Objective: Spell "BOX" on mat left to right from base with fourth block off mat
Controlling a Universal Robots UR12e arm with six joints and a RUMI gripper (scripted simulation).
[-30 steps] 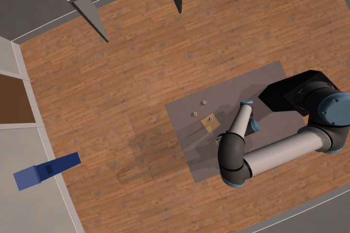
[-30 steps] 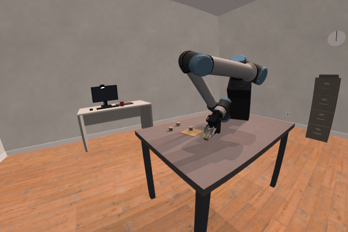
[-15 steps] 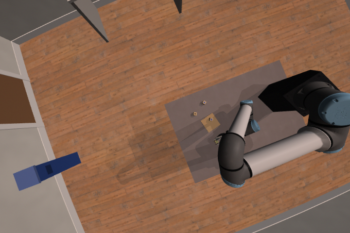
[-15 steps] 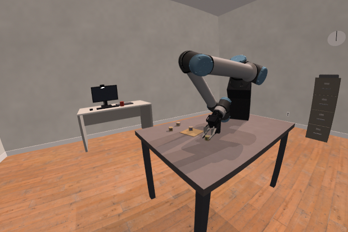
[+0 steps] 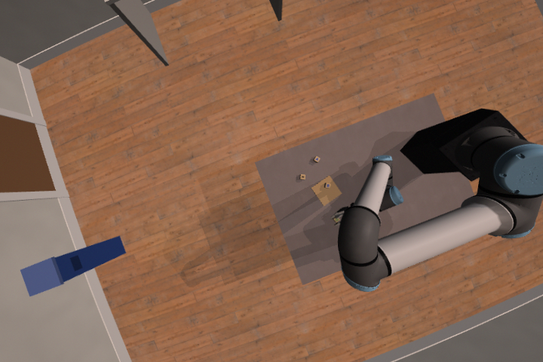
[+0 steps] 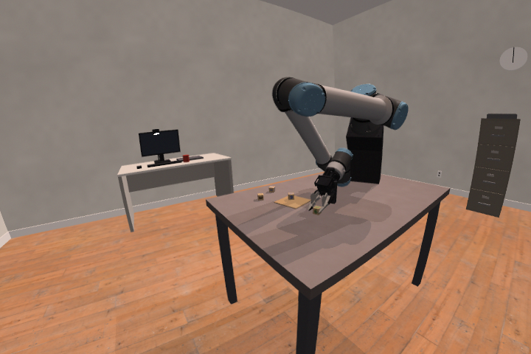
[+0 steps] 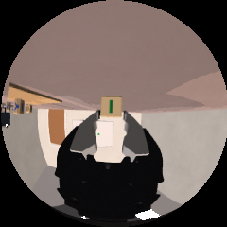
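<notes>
My gripper (image 5: 338, 216) (image 6: 318, 206) (image 7: 112, 111) is slightly open, its fingertips just clear of a wooden block (image 5: 336, 220) (image 6: 316, 210) (image 7: 112, 107) that rests on the table beside the mat. A green mark shows on its side; its top letter is not readable. The tan mat (image 5: 323, 199) (image 6: 285, 203) (image 7: 35, 96) holds one block (image 5: 327, 185) (image 6: 290, 195) with a blue letter on top. A block (image 5: 302, 176) (image 6: 260, 196) with a dark letter, seemingly X, is off the mat. Another block (image 5: 317, 159) (image 6: 271, 189) with a blue letter is also off it.
The grey-brown table (image 5: 388, 119) (image 6: 404, 192) carries the blocks and mat. The forearm and wrist hang over the table on the base side of the mat. A white desk (image 6: 211, 157) with a monitor (image 6: 159, 142) stands apart behind the table.
</notes>
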